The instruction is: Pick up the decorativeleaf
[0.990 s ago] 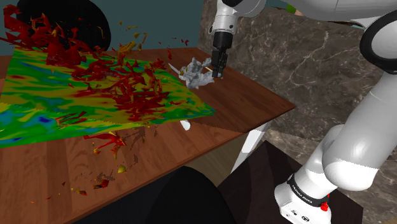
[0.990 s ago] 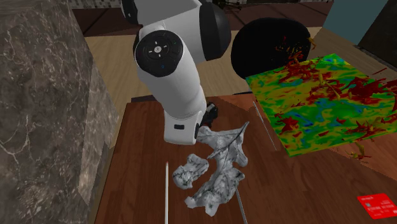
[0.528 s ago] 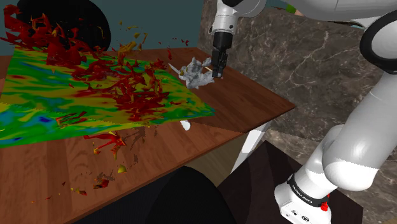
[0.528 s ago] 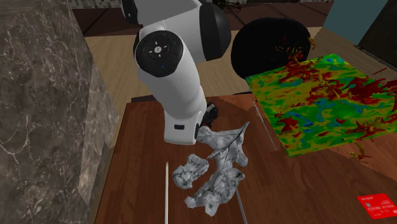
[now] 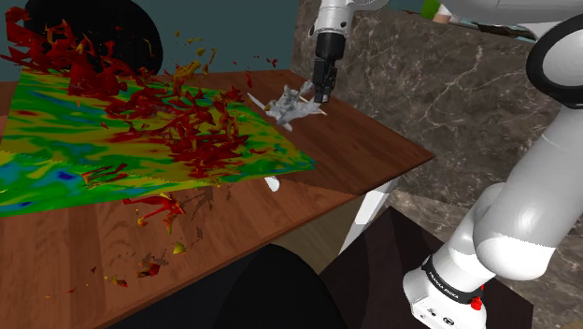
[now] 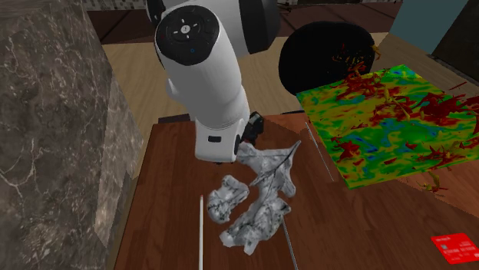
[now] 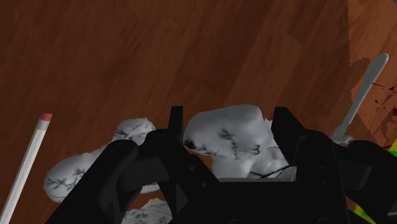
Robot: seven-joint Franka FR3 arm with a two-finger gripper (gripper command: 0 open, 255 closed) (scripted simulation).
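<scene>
The gripper pinches the grey veined leaf by one end lobe, so the rest hangs, seemingly just clear of the wooden table.

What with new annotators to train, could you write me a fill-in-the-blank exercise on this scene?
1. The gripper is ____ on the decorative leaf.
2. The table under the leaf is made of ____.
3. In the wrist view, the thin stick beside the leaf has a ____ tip.
4. In the second exterior view, the multicoloured mat lies to the ____ of the leaf.

Missing words: shut; wood; red; right.
</scene>
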